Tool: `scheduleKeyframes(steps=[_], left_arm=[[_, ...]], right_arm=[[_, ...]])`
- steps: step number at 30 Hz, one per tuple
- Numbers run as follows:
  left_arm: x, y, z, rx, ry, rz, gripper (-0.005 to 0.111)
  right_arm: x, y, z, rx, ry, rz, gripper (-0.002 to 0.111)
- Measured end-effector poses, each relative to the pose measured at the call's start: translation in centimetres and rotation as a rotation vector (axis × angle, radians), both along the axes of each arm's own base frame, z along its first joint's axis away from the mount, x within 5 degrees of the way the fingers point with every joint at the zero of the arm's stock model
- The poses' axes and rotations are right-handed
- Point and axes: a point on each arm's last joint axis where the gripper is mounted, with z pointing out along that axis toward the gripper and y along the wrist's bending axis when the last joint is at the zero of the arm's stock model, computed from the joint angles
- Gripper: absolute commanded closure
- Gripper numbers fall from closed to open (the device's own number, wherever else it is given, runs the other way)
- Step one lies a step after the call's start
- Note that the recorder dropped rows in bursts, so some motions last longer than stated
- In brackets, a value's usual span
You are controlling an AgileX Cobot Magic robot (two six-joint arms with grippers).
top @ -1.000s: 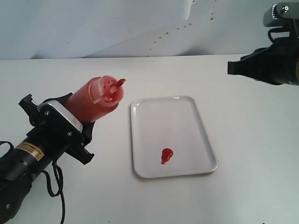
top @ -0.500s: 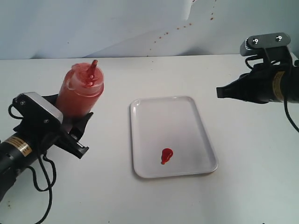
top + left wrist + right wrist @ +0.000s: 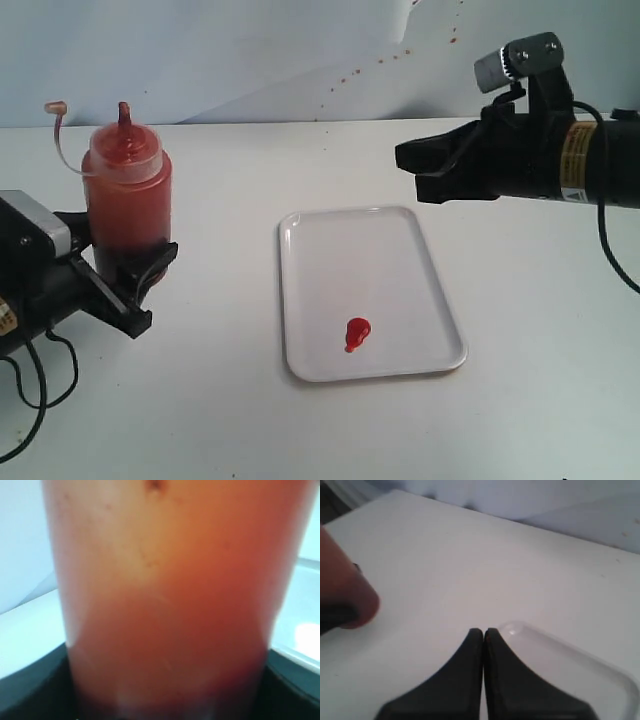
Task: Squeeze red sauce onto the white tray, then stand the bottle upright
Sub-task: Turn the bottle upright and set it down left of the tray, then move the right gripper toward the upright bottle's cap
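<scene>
I hold the bottle [image 3: 127, 195] between the fingers of the left gripper [image 3: 133, 268]. The jaws stand partly open and clamp the lower part of the body. In the left wrist view the red-orange wall fills the whole space between them. The bottle stands upright, nozzle [image 3: 124, 112] on top. The cap [image 3: 55, 106] hangs out on its tether on the side away from the tray. The fingers hide the base, so I cannot tell whether it bears on the table [image 3: 230, 420] or hangs above it.

Out past the left fingertips, well apart from the bottle, lies the white tray [image 3: 370, 262]. The red sauce [image 3: 357, 332] sits on it as one small blob toward its nearer end. I judge the squeeze complete; the step in hand is bringing the right gripper over to the bottle.

Procedure for the later set-down, as I judge it:
1. Lower straight down until the base bears flat on the table.
2. Keep the bottle axis vertical.
3. Open the jaws slowly and evenly, so that neither finger drags the soft wall sideways.
4. Back off along the fingers' own line and stay clear of the tether.

Farthest off, the right gripper [image 3: 412, 172] hangs near the tray's far end. Its fingers are pressed together with nothing between them, and the tray's corner lies just beyond their tips.
</scene>
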Motion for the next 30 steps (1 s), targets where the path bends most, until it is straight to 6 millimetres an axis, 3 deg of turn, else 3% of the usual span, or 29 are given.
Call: scheduleKeyframes(steps=[8,13,16,22,23,26,30], left_arm=[[0.2,-1.5,0.6,0.022,-0.034,-0.233,0.107],[0.5,-1.7,0.2,0.014,-0.019,-0.26,0.107],[0.8,-1.7,-0.5,0.01,0.007,-0.259,0.107],[1.5,-1.8,-1.4,-0.038,0.067,-0.256,0.107],[1.7,-1.8,-1.5,-0.052,0.08,-0.259,0.107],[2.0,-2.0,-1.5,-0.083,0.106,-0.273,0.107],[2.0,-2.2,-1.6,-0.099,0.128,-0.3,0.107]], right_arm=[[-0.8,0.9,0.8,0.061,-0.075,0.15,0.108],[-1.6,1.5,0.3,0.018,-0.085,0.271,0.104],[-1.7,2.3,-0.6,0.005,-0.076,0.322,0.085],[-1.9,4.7,-3.7,-0.07,-0.062,0.416,0.008],[-1.9,5.1,-4.2,-0.085,-0.064,0.426,0.003],[-2.0,6.2,-5.2,-0.109,-0.083,0.445,0.005],[-2.1,7.5,-5.1,-0.084,-0.144,0.431,0.005]])
